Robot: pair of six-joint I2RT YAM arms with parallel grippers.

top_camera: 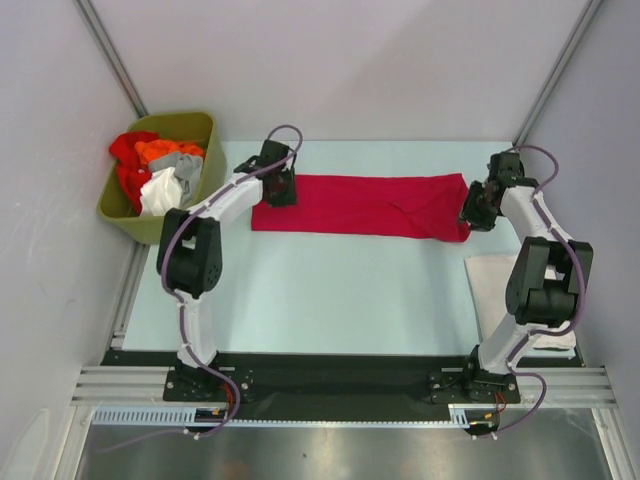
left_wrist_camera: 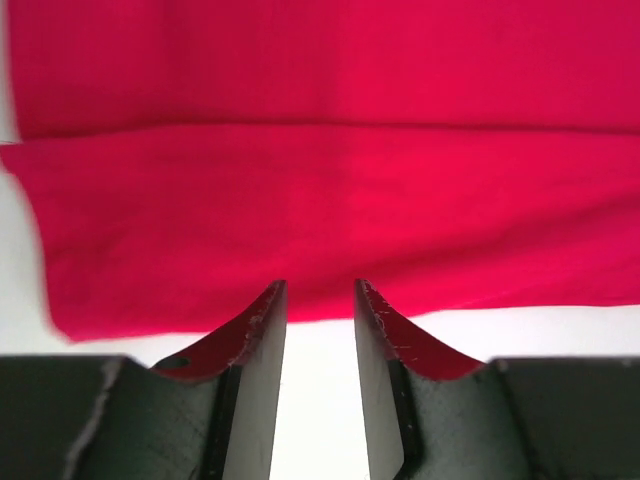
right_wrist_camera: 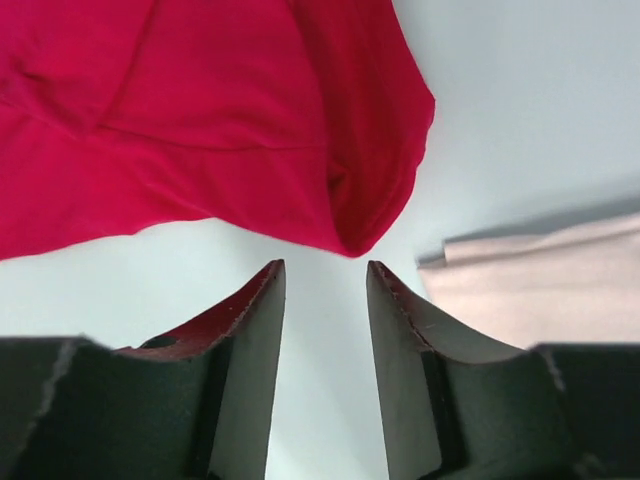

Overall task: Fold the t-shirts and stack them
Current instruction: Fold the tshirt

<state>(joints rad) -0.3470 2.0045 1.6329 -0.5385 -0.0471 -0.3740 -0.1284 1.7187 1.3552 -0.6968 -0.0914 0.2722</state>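
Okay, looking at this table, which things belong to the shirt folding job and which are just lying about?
Part of the job:
crimson-red t-shirt, folded into a long strip
off-white t-shirt, under the right arm
heaped t-shirts, far left

Just there:
olive-green bin holding that heap
table

Laid left to right across the far half of the table (top_camera: 330, 290): the long t-shirt (top_camera: 360, 205). At its left end, the left gripper (top_camera: 280, 193); at its right end, the right gripper (top_camera: 469, 214), apparently just off the cloth. Far left, past the table's corner: the bin (top_camera: 205, 135), with bundled t-shirts (top_camera: 160, 175) inside. Near right (partly under the right arm): a flat t-shirt (top_camera: 490, 285).
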